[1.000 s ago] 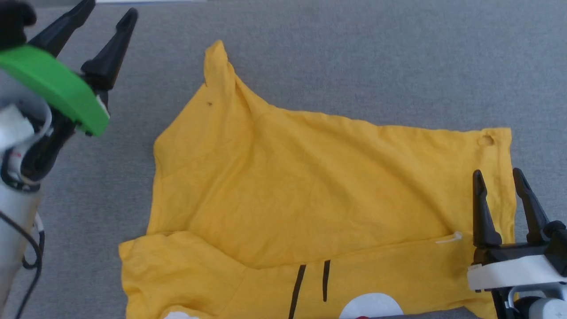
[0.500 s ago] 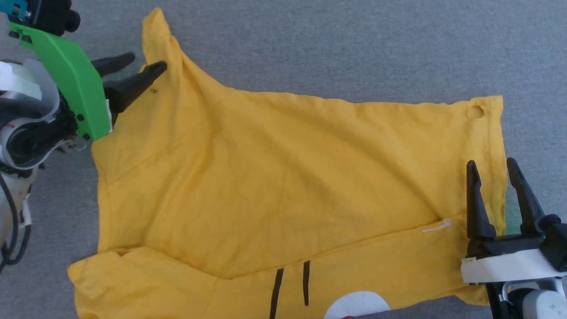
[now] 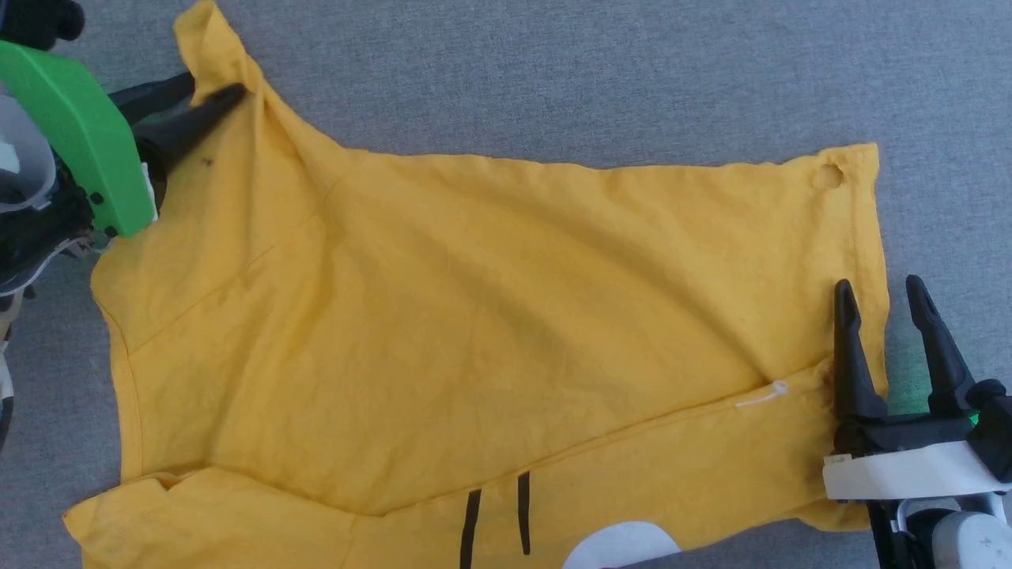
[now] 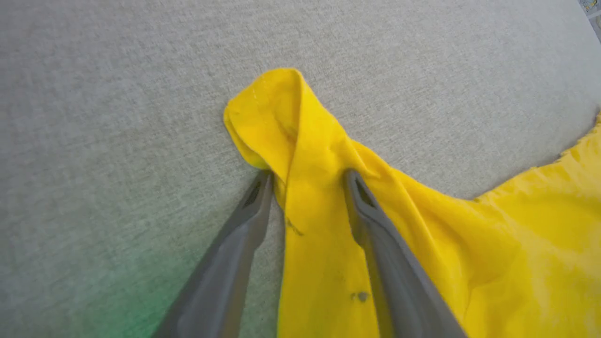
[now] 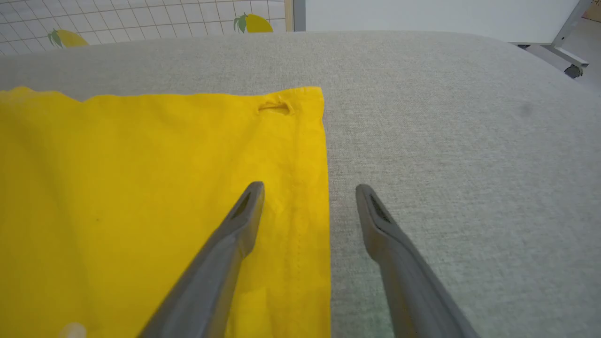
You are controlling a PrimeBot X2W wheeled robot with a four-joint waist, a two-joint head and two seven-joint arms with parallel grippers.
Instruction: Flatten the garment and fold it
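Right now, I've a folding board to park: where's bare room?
Grey surface beyond the garment's far edge, and right of its hem past the right gripper. Crowded at the sleeve the left gripper straddles.

A staged test room, not a lived-in home, is suggested. A wide table covered in grey woven fabric [image 5: 446, 141] is seen. Beyond its far edge stand a white grid-patterned backdrop printed with yellow lemons [image 5: 141, 21], a plain white panel [image 5: 422, 14] and a grey metal stand on a dark castor [image 5: 569, 69].
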